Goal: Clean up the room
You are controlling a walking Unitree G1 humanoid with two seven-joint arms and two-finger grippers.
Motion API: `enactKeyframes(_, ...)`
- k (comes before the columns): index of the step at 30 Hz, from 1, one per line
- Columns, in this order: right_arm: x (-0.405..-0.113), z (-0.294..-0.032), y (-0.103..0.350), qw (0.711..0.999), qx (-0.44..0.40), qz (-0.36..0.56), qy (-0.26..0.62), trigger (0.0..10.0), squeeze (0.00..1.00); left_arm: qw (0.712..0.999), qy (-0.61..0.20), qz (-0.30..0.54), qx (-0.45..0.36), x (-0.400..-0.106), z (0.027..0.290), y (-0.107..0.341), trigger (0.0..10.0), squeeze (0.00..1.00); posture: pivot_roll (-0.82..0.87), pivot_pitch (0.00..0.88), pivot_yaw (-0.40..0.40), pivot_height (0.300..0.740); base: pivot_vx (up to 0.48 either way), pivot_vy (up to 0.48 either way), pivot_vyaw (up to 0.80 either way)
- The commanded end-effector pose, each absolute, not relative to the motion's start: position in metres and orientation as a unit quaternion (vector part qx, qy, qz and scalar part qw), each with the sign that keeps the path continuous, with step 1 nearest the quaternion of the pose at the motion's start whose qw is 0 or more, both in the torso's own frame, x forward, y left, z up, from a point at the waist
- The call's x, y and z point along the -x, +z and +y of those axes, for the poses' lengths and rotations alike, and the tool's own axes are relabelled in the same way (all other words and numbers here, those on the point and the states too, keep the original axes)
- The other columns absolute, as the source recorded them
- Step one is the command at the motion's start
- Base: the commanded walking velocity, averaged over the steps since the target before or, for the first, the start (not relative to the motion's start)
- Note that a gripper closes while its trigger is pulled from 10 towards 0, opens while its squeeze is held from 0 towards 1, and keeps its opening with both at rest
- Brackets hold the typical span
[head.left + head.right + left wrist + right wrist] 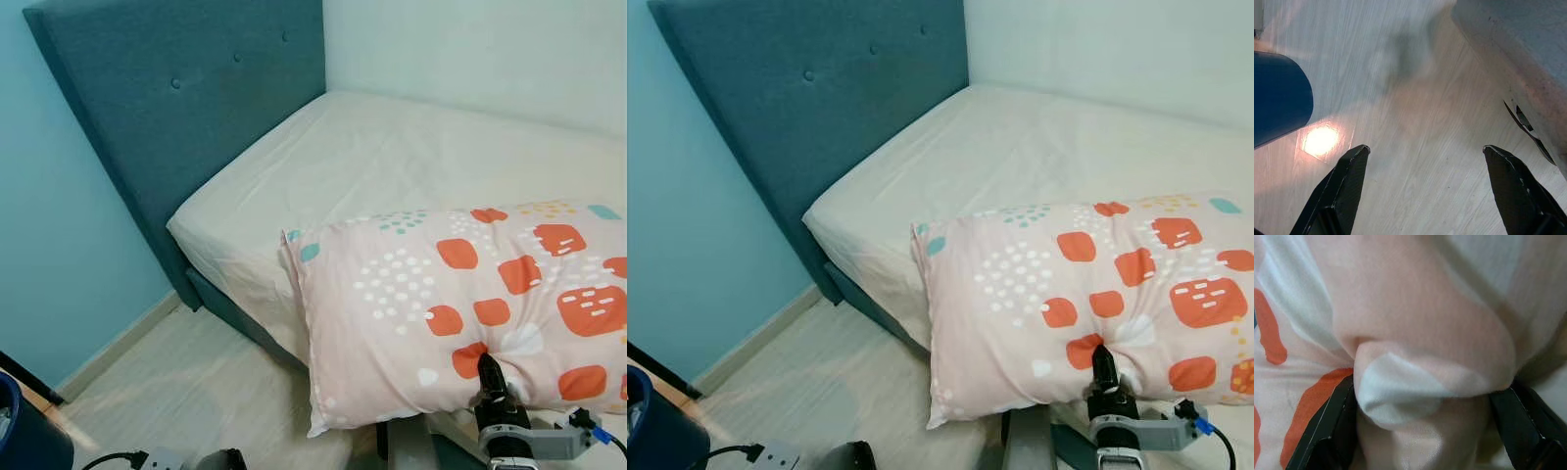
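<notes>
One soft pink pillow (460, 304), orange-patched, sags over the white-sheeted mattress (372, 157) edge, pinched and bunched in the right gripper (1425, 396); left gripper (1425, 191) hangs spread above pale plank floor (1415, 122).

The two head views are looking forward and down from standing height, both taking in the bed (392, 147), the headboard (186, 88) and the pillow (1087, 294). The left wrist camera is facing down along its hand (1425, 186) at the floor (1415, 122), fairly near. The right wrist camera is sitting very close, looking along its hand (1425, 416) into pillow fabric.
</notes>
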State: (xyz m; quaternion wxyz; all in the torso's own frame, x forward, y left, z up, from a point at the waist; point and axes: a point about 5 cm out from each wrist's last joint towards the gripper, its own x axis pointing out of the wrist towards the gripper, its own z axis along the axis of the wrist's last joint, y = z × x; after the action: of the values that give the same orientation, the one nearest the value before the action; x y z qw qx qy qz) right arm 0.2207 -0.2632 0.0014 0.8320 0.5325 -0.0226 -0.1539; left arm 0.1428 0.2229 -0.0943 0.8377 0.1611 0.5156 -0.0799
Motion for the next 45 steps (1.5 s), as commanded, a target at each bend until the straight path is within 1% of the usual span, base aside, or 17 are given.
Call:
enactKeyframes(1, -0.221, -0.261, -0.005, 0.827, -0.540, -0.015, -0.155, 10.0, 0.00, 0.828, -0.116, 0.526, -0.157, -0.134, 0.205, -0.101, 10.0, 0.00, -0.12, 0.161, 0.049, 0.451, 0.000, 0.000, 0.00)
enactKeyframes(2, -0.221, -0.261, -0.005, 0.827, -0.540, -0.015, -0.155, 10.0, 0.00, 0.828, -0.116, 0.526, -0.157, -0.134, 0.205, -0.101, 10.0, 0.00, -0.12, 0.161, 0.049, 0.451, 0.000, 0.000, 0.00)
enactKeyframes(7, -0.249, -0.265, 0.020, 0.827, -0.549, -0.078, -0.091, 10.0, 0.00, 0.828, -0.118, 0.523, -0.161, -0.134, 0.204, -0.101, 10.0, 0.00, -0.10, 0.157, 0.049, 0.451, 0.000, 0.000, 0.00)
enactKeyframes(9, -0.249, -0.265, 0.020, 0.827, -0.549, -0.078, -0.091, 10.0, 0.00, 0.828, -0.118, 0.523, -0.161, -0.134, 0.204, -0.101, 10.0, 0.00, -0.10, 0.157, 0.049, 0.451, 0.000, 0.000, 0.00)
enactKeyframes(11, -0.264, -0.265, 0.037, 0.831, -0.543, -0.102, -0.061, 10.0, 0.00, 0.829, -0.117, 0.523, -0.162, -0.134, 0.203, -0.101, 10.0, 0.00, -0.10, 0.151, 0.043, 0.451, 0.000, 0.000, 0.00)
enactKeyframes(12, -0.264, -0.265, 0.037, 0.831, -0.543, -0.102, -0.061, 10.0, 0.00, 0.829, -0.117, 0.523, -0.162, -0.134, 0.203, -0.101, 10.0, 0.00, -0.10, 0.151, 0.043, 0.451, 0.000, 0.000, 0.00)
enactKeyframes(13, -0.267, -0.266, 0.040, 0.833, -0.539, -0.106, -0.059, 5.5, 0.00, 0.829, -0.117, 0.523, -0.162, -0.134, 0.203, -0.101, 10.0, 0.00, -0.10, 0.149, 0.043, 0.451, 0.000, 0.000, 0.00)
enactKeyframes(14, -0.270, -0.267, 0.043, 0.833, -0.538, -0.113, -0.056, 0.0, 0.00, 0.829, -0.117, 0.523, -0.161, -0.134, 0.203, -0.101, 10.0, 0.00, -0.10, 0.147, 0.042, 0.451, 0.000, 0.000, 0.00)
enactKeyframes(25, -0.286, -0.277, 0.071, 0.838, -0.520, -0.163, -0.032, 0.0, 0.00, 0.830, -0.117, 0.522, -0.159, -0.136, 0.201, -0.101, 10.0, 0.00, -0.11, 0.138, 0.045, 0.451, 0.000, 0.000, 0.00)
enactKeyframes(26, -0.291, -0.281, 0.083, 0.842, -0.508, -0.179, -0.023, 0.0, 0.00, 0.831, -0.116, 0.521, -0.158, -0.137, 0.201, -0.100, 10.0, 0.00, -0.11, 0.134, 0.045, 0.451, 0.000, 0.000, 0.00)
enactKeyframes(32, -0.301, -0.282, 0.100, 0.856, -0.480, -0.189, -0.004, 0.0, 0.00, 0.832, -0.116, 0.518, -0.158, -0.139, 0.201, -0.100, 10.0, 0.00, -0.12, 0.125, 0.046, 0.451, 0.000, 0.000, 0.00)
enactKeyframes(34, -0.311, -0.275, 0.112, 0.887, -0.429, -0.170, 0.005, 0.0, 0.00, 0.833, -0.116, 0.517, -0.158, -0.141, 0.201, -0.099, 10.0, 0.00, -0.12, 0.119, 0.046, 0.451, 0.000, 0.000, 0.00)
enactKeyframes(36, -0.311, -0.275, 0.112, 0.887, -0.429, -0.170, 0.005, 0.0, 0.00, 0.833, -0.116, 0.517, -0.158, -0.141, 0.201, -0.099, 10.0, 0.00, -0.12, 0.119, 0.046, 0.451, 0.000, 0.000, 0.00)
enactKeyframes(38, -0.321, -0.266, 0.128, 0.909, -0.383, -0.162, 0.017, 0.0, 0.00, 0.834, -0.115, 0.515, -0.158, -0.142, 0.201, -0.099, 10.0, 0.00, -0.12, 0.112, 0.045, 0.451, 0.000, 0.000, 0.00)
enactKeyframes(39, -0.321, -0.266, 0.128, 0.909, -0.383, -0.162, 0.017, 0.0, 0.00, 0.834, -0.115, 0.515, -0.158, -0.142, 0.201, -0.099, 10.0, 0.00, -0.12, 0.112, 0.045, 0.451, 0.000, 0.000, 0.00)
enactKeyframes(43, -0.329, -0.251, 0.155, 0.913, -0.360, -0.179, 0.069, 0.0, 0.00, 0.838, -0.104, 0.514, -0.150, -0.143, 0.202, -0.098, 10.0, 0.00, -0.13, 0.104, 0.045, 0.451, 0.000, 0.000, 0.00)
enactKeyframes(45, -0.331, -0.228, 0.183, 0.901, -0.353, -0.209, 0.144, 0.0, 0.00, 0.851, -0.065, 0.507, -0.120, -0.143, 0.203, -0.098, 10.0, 0.00, -0.13, 0.091, 0.040, 0.461, 0.000, 0.000, 0.00)
